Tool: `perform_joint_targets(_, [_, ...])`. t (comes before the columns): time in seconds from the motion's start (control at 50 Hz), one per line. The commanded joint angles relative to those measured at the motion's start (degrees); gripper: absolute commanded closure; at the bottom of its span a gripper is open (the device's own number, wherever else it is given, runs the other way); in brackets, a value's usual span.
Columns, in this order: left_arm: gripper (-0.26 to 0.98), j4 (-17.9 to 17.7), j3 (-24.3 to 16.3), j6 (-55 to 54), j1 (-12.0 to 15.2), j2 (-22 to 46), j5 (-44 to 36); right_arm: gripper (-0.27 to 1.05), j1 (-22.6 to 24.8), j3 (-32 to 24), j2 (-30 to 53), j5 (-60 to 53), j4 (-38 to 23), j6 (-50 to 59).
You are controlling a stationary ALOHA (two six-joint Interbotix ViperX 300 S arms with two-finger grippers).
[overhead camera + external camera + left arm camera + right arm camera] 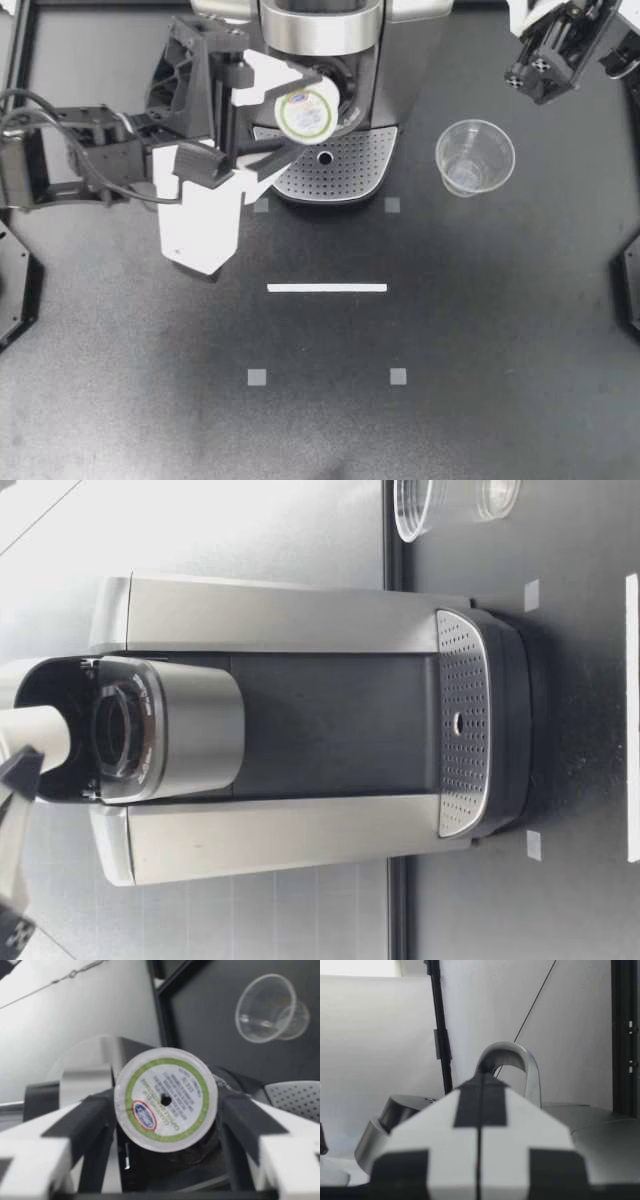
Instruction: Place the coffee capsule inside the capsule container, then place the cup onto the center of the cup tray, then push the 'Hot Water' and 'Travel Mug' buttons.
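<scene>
Top view: my left gripper [298,118] pinches the coffee capsule [306,111] by its side wall, just beside the open capsule container [347,92]; the pod looks light, thin-walled and foil-lidded, best held gently below its rim, while my right gripper [525,78] hangs apart, fingers pressed together.

Print on the foil lid of the coffee capsule [166,1100]: a green ring inside the rim, several lines of small dark lettering across the white middle, too fine to make out, and an oval red-and-blue badge near the edge. Faint marks on the silver ring at the head of the coffee machine [330,725], perhaps lettering, not legible. On the table [500,350], a white strip [327,288] and four grey squares [257,377], all plain.
</scene>
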Motion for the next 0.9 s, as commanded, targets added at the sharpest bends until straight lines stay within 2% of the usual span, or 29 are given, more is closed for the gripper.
perform_joint_targets(0.0, [0.24,3.3,-0.1,-2.2,0.2,-0.2,0.3,0.79,0.3,-0.6,-0.9,-0.2,-0.1,-0.1])
perform_joint_targets(0.32, [0.24,7.6,2.2,-7.7,0.2,0.6,1.2,0.79,0.3,-0.4,-0.8,-0.2,-0.1,0.0])
perform_joint_targets(0.64, [0.24,12.1,2.4,-11.4,0.5,1.8,1.1,0.79,0.3,0.0,-0.8,-0.2,-0.1,0.2])
perform_joint_targets(0.88, [0.19,12.7,2.1,-14.1,1.1,3.2,0.9,0.79,0.3,0.4,-1.1,-0.2,-0.1,0.3])
